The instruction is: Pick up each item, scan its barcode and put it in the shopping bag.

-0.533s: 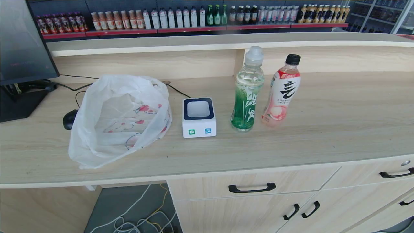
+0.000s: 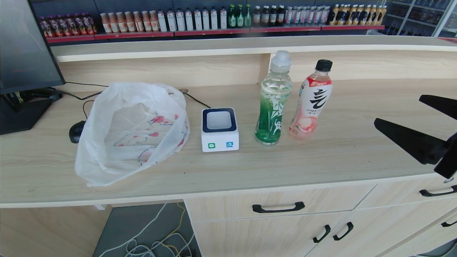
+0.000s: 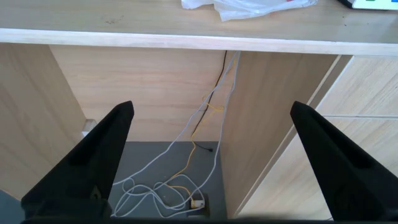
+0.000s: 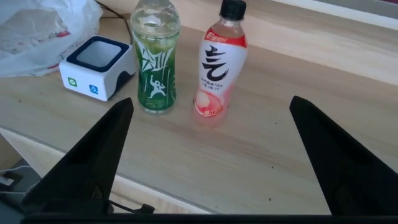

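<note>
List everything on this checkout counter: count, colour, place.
shopping bag: one, white with red print, left on the counter
scanner: one, white, dark-blue top, right of the bag
green bottle: one, clear cap, upright right of the scanner
pink bottle: one, black cap, upright beside the green bottle
mouse: one, black, left of the bag
monitor: one, black, far left
left end effector: one, black, open, facing the opening under the counter
right end effector: one, black, open, over the counter's right

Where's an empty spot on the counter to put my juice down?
Bare counter lies along the front edge, before the scanner and green bottle, and between the pink bottle and the right gripper. Crowded: shopping bag, scanner and bottles stand close together.
</note>
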Controlling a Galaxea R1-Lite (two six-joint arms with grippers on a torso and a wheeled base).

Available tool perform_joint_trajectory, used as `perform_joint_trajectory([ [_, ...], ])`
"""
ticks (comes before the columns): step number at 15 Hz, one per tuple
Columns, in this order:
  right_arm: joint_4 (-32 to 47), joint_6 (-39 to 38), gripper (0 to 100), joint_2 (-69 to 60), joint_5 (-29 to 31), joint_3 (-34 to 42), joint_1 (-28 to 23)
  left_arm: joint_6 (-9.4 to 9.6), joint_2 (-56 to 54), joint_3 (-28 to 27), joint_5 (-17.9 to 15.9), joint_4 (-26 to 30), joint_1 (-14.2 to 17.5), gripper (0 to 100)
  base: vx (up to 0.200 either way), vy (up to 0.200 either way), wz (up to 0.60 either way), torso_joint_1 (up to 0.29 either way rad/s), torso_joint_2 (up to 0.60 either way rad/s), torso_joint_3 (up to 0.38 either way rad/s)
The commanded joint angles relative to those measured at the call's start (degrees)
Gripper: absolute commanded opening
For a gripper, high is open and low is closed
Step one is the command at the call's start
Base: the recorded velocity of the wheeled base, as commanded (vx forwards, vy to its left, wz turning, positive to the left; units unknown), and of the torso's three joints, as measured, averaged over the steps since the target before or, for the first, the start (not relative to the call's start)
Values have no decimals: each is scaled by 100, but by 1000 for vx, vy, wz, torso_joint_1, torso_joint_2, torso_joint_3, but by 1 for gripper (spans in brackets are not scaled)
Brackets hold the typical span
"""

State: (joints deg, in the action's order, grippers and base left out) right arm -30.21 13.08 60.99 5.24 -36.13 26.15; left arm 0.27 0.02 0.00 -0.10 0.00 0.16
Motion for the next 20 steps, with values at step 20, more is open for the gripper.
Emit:
perform_joint_trajectory([
  [20,-2824,-174,100,2866,2543,45,2008,0,-2,0,1,9,2,100,0,0,0,0,0,0],
])
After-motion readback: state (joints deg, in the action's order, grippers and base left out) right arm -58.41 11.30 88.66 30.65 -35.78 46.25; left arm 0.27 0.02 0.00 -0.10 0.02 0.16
